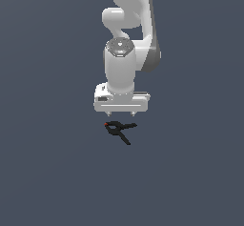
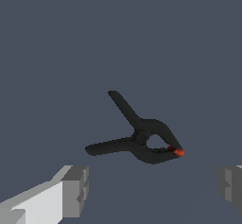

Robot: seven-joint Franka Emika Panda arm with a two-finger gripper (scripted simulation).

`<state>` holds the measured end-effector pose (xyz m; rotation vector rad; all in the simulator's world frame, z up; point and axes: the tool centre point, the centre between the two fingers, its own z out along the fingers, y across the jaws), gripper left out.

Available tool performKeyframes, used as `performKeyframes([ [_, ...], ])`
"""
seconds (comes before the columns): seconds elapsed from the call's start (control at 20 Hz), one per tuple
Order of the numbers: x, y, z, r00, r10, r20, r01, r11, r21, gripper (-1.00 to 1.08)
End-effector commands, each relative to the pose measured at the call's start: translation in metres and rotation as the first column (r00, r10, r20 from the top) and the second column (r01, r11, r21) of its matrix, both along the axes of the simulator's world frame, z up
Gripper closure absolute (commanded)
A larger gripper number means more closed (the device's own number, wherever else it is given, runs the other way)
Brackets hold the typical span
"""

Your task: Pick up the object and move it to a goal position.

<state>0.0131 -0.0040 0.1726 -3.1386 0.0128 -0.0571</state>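
The object is a small black spring clamp [image 1: 119, 130] with two thin splayed handles and a red-tipped jaw, lying flat on the grey floor. In the exterior view my gripper [image 1: 120, 113] hangs just behind and above it, fingers pointing down and spread wide. In the wrist view the clamp [image 2: 142, 138] lies ahead of the two grey fingertips [image 2: 75, 190], not between them, with its red tip [image 2: 178, 151] toward one side. My gripper [image 2: 153, 190] is open and empty.
The plain dark grey floor [image 1: 47, 172] stretches all around. The white arm [image 1: 126, 39] rises behind the gripper. No other objects show.
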Motion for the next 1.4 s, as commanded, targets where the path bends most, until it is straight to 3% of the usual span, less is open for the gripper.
performKeyframes([
  [0.0, 0.0, -0.001, 0.0, 1.0, -0.001, -0.001, 0.001, 1.0, 0.0, -0.92],
  [0.4, 0.0, -0.002, -0.005, 0.999, 0.053, -0.003, -0.053, 0.999, -0.004, -0.92],
  [0.8, 0.0, -0.004, -0.017, 0.982, 0.187, -0.009, -0.187, 0.982, -0.012, -0.92],
  [1.05, -0.001, -0.006, -0.029, 0.95, 0.31, -0.017, -0.311, 0.95, -0.017, -0.92],
  [1.35, -0.002, -0.008, -0.044, 0.885, 0.464, -0.026, -0.464, 0.885, -0.02, -0.92],
])
